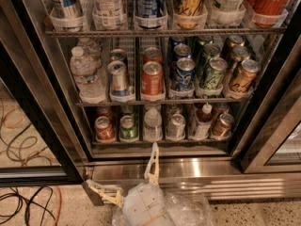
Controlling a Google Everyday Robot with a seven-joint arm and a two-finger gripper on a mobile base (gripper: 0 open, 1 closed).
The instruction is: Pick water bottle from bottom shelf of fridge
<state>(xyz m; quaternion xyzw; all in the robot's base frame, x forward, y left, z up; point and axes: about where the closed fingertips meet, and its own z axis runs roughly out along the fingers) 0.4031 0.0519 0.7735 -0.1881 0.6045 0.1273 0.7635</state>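
We see the gripper (123, 167) low, outside the fridge (202, 169), over its steel sill. Fingers (152, 166) spread wide, holding nothing; we judge that's to straddle the target. One finger points at the water bottle (152, 124), upright at the front of the bottom shelf (160, 144), between a green can (127, 128) and a silver can (176, 125). The lane is tight, so we'd go straight in.

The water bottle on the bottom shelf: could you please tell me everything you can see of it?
The water bottle is small, of clear plastic, with a white cap and pale label. It stands upright at the front of the bottom shelf, between a green can and a silver can. Nothing grips it: the gripper is below it, in front of the fridge, open.
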